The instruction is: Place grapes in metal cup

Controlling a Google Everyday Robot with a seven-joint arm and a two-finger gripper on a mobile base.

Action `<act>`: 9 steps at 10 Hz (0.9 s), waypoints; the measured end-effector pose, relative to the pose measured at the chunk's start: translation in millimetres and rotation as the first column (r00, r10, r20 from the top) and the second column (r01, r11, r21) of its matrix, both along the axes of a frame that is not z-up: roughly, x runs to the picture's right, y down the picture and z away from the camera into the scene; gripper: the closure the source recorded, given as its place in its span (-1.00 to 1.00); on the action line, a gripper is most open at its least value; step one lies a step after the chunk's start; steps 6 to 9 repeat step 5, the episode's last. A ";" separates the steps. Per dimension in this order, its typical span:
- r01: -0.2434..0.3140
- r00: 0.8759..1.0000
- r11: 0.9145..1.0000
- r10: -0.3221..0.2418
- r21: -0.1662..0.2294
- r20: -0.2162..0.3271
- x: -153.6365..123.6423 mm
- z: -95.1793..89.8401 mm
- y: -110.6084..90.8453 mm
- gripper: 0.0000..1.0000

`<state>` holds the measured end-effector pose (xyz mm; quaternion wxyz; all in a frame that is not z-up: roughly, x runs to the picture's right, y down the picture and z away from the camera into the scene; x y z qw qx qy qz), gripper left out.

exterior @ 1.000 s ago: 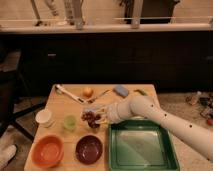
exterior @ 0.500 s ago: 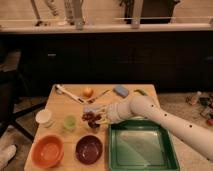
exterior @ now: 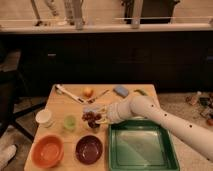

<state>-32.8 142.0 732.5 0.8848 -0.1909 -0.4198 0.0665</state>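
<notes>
now | tool at grapes, grip state cannot tell | grapes right of green cup | metal cup partly hidden, on tabletop

The grapes, a small lumpy bunch of dark red-purple berries, are seen near the middle of the wooden table, well back from its front edge. They are met at their right side by the gripper. The metal cup, a small silver-grey cylinder, is seen just behind the bunch, partly hidden by it.
</notes>
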 end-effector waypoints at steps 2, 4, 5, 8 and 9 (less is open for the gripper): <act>0.000 1.000 1.000 0.000 0.000 0.000 0.0 0.0 0.0 -0.60; 0.000 1.000 1.000 0.000 0.000 0.000 0.0 0.0 -0.1 -0.60; 0.000 1.000 1.000 0.000 0.000 0.000 0.0 0.0 -0.1 -0.60; 0.000 1.000 1.000 0.000 0.000 0.000 0.0 0.0 -0.1 -0.60; 0.000 1.000 1.000 0.000 0.000 0.000 0.0 0.0 -0.1 -0.60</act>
